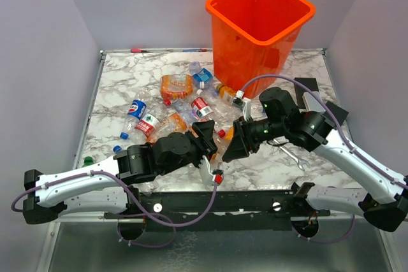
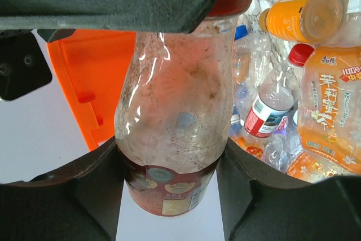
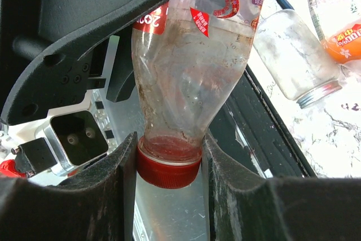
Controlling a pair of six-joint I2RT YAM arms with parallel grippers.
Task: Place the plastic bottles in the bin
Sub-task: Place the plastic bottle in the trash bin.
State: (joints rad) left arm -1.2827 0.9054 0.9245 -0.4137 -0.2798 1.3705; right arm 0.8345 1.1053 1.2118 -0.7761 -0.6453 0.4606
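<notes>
One clear plastic bottle (image 2: 175, 94) with a red cap (image 3: 168, 170) and a red label is held between both arms above the table's near middle. My left gripper (image 2: 169, 165) is shut on its body just above the label. My right gripper (image 3: 169, 162) is shut on the red cap. In the top view the left gripper (image 1: 210, 135) and the right gripper (image 1: 231, 143) meet nose to nose. The orange bin (image 1: 255, 30) stands at the back, and its wall (image 2: 84, 83) shows behind the bottle. Several more bottles (image 1: 185, 103) lie in front of it.
A bottle (image 1: 208, 170) with a green cap lies at the table's near edge, under the left arm. A steel wrench (image 1: 290, 154) lies under the right arm. A clear jar (image 3: 293, 60) rests beside an orange-labelled bottle (image 3: 338, 9). Grey walls close three sides.
</notes>
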